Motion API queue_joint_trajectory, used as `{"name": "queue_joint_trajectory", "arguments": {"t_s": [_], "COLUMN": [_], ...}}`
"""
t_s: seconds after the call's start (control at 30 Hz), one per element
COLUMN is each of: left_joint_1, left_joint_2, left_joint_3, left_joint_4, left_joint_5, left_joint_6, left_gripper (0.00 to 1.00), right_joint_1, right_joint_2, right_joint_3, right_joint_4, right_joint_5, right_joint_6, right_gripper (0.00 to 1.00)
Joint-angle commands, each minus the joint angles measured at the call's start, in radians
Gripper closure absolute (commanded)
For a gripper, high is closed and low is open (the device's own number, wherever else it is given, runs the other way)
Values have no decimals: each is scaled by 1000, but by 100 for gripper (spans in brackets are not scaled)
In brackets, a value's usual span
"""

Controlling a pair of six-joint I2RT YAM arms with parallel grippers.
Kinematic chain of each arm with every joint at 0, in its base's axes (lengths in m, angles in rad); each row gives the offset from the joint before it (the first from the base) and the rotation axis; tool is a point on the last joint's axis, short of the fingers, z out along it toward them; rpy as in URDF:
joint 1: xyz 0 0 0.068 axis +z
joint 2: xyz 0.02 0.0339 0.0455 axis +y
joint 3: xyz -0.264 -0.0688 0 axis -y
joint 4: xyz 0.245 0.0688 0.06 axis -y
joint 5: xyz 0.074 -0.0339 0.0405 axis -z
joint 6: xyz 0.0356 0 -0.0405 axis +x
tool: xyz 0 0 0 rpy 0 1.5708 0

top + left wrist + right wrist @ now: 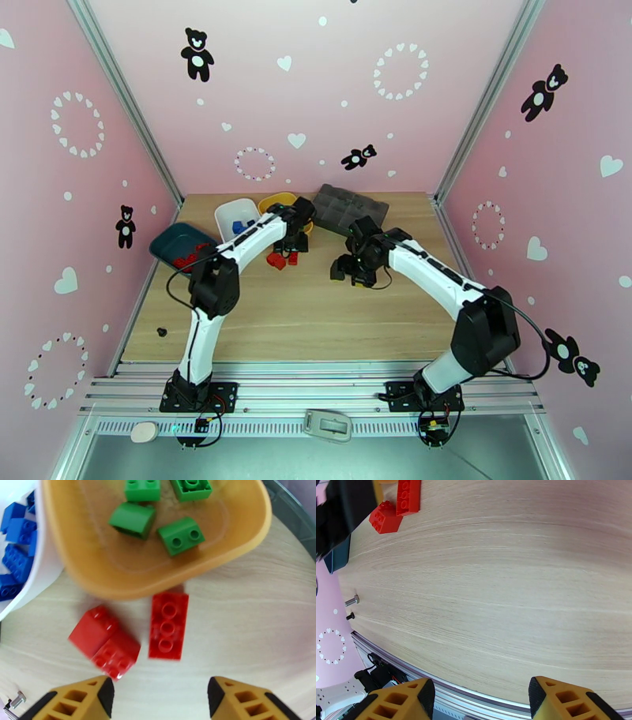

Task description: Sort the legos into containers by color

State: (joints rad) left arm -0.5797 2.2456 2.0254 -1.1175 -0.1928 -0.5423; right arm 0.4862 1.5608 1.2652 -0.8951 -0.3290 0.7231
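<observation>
Three red legos lie on the wooden table just in front of the yellow tray: a long flat one (168,625) (293,257) and two chunkier ones (104,641) (276,260). My left gripper (161,697) (294,238) hovers over them, open, nothing between its fingers. The yellow tray (252,539) (272,200) holds several green legos (181,535). The white tray (43,574) (229,210) holds blue legos (17,563). The teal tray (170,238) holds red legos (189,259). My right gripper (480,701) (351,270) is open over bare table, right of the red bricks (387,516).
A dark grey organizer box (351,208) lies at the back right of the table. Two small screws (351,600) sit near the table's left front edge (163,331). Pink walls close in both sides.
</observation>
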Motion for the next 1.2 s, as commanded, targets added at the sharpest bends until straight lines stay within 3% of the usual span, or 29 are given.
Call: {"name": "queue_joint_trajectory", "arguments": {"t_s": [0.0,0.83,1.17], "left_joint_1": [-9,-17,-26], "left_joint_2": [42,166,134], "left_joint_3": [48,50,32], "left_joint_4": [-48,-3,8], "left_joint_5": [-36,15,27], "left_joint_6": [-3,-18,-9], "left_gripper": [35,44,64], "right_joint_1": [-13,-31,-30], "right_joint_2": [-55,-79,-85], "right_joint_3": [-28,-38,-40], "right_joint_4": [-27,-51,-38], "right_joint_5": [14,3,-1], "right_joint_6": [1,-5,5], "right_gripper": [33,33,35]}}
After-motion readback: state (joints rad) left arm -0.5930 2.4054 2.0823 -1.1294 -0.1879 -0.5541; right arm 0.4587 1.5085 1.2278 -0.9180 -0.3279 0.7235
